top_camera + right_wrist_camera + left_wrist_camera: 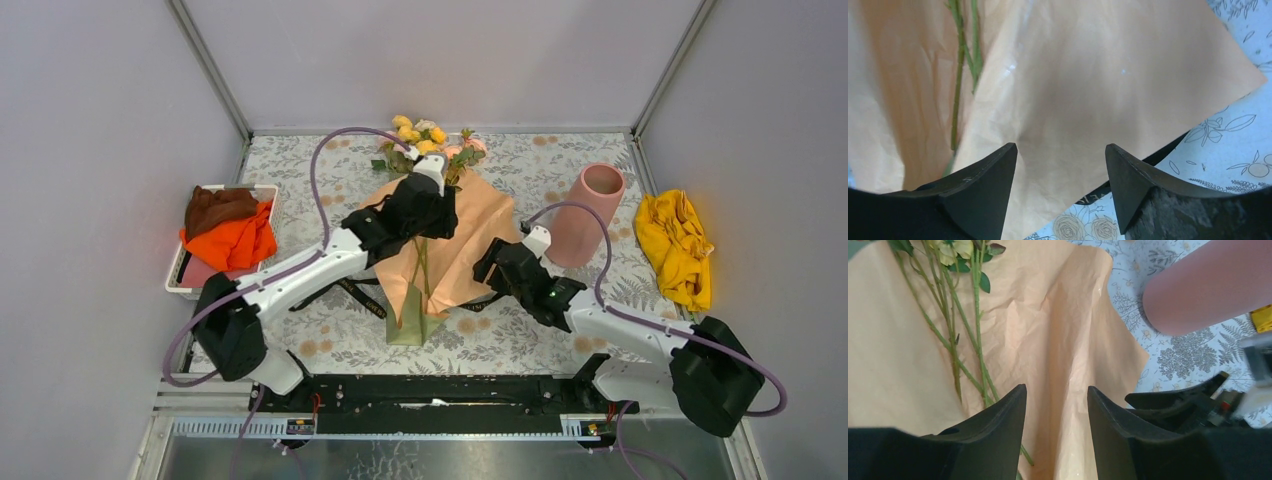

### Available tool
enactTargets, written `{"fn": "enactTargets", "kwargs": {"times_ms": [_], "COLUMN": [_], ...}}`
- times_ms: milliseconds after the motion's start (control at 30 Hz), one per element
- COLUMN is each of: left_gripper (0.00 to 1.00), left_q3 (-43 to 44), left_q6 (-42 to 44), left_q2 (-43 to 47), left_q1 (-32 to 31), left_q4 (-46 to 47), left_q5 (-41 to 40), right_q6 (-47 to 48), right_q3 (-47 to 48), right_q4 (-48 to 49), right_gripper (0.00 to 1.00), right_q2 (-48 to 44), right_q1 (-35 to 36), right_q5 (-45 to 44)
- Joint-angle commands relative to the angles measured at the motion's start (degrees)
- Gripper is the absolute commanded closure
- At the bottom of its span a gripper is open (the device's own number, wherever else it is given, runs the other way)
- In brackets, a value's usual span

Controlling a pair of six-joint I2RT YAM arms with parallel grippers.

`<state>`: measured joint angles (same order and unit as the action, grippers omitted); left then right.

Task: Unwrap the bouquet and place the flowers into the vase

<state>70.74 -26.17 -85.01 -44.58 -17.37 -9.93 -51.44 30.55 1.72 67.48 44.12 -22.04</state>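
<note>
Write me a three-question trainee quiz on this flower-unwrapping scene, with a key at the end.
1. True or false: the flowers already stand in the pink vase.
2. What lies in the white tray? A. orange and brown cloths B. the flowers C. the vase
3. Fill in: the left claw and right claw are both above the peach wrapping paper, jaws ___.
Key: 1 false; 2 A; 3 open.

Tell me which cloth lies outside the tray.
The yellow cloth, loose right of the vase; the orange cloth and brown cloth sit in the tray.
</note>
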Motion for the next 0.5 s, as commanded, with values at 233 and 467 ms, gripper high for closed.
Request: {"fn": "enactTargets", "kwargs": {"times_ms": [233,467], "left_gripper": [0.50,0.51], "left_q3": [3.22,2.10], "left_q6": [-4.43,-7.64], "left_q2": [-12.04,-13.67], "left_q1": [-0.82,0.17], "left_q4": [-5.60,-10.69], "left_q5": [-9.51,-17.28], "right_q6": [6.99,11.42], "right_q3": [8.41,14.92], "right_q4": [-7.96,-12.42], "right_gripper": [0.27,0.27], "right_q2": [-10.08,-10.69], "right_q1": [-0.43,-0.41], "right_q5": [-6.32,-5.84]}}
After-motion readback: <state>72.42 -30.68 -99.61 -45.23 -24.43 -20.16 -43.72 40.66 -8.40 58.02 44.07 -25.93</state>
